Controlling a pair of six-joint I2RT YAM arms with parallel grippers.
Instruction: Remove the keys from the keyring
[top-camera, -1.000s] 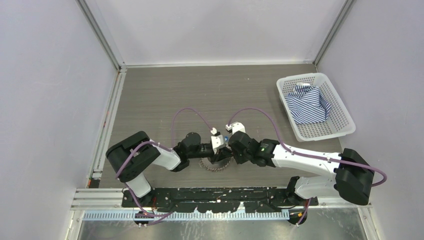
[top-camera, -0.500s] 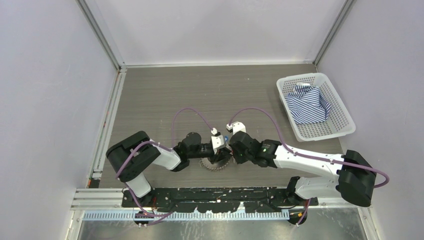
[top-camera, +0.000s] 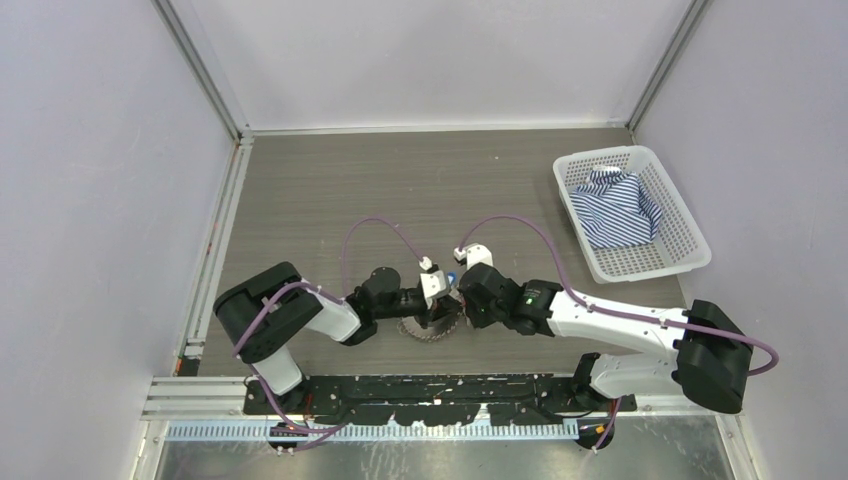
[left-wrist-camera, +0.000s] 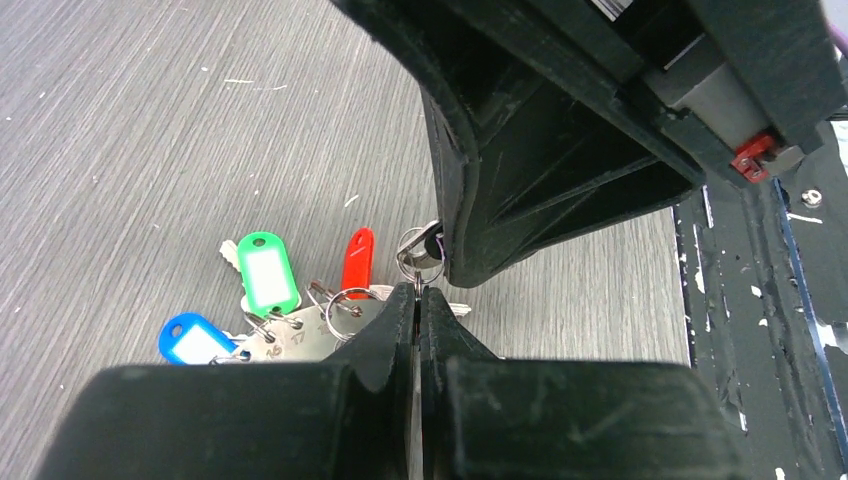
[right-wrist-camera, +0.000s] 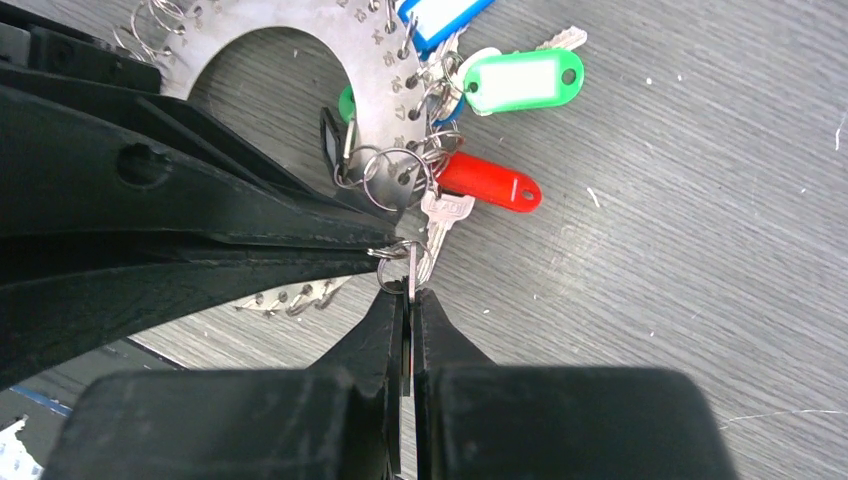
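Grey table (top-camera: 400, 190), white basket (top-camera: 690, 252) far R w/ striped cloth (top-camera: 615, 210) in it, well apart from the work. Both arms meet mid-table near the front edge. Their wrists crowd over the keyring (left-wrist-camera: 300, 343), so the top cam gets only a bit of its toothed rim and a blue key tag.

Keyring lies flat on the table. Keys (right-wrist-camera: 440, 215) fan off one side: green tag (right-wrist-camera: 522, 80), red tag (right-wrist-camera: 490, 182), blue tag (left-wrist-camera: 195, 338), plain silver one btw them and the fingers.

L gripper (left-wrist-camera: 417, 297) is pinched tight, no gap. Its tips sit just under a small split ring (left-wrist-camera: 420, 250); can't tell if anything's caught. R gripper (right-wrist-camera: 408, 300) is narrow, nipping that split ring edge-on.

L wrist cam: R gripper's black body fills the top and blocks the table beyond; split ring shows face-on. R wrist cam: L gripper's body bars the left side and covers part of the keyring. Only this cam shows the punched holes along the plate and the thin metal btw the R fingers.
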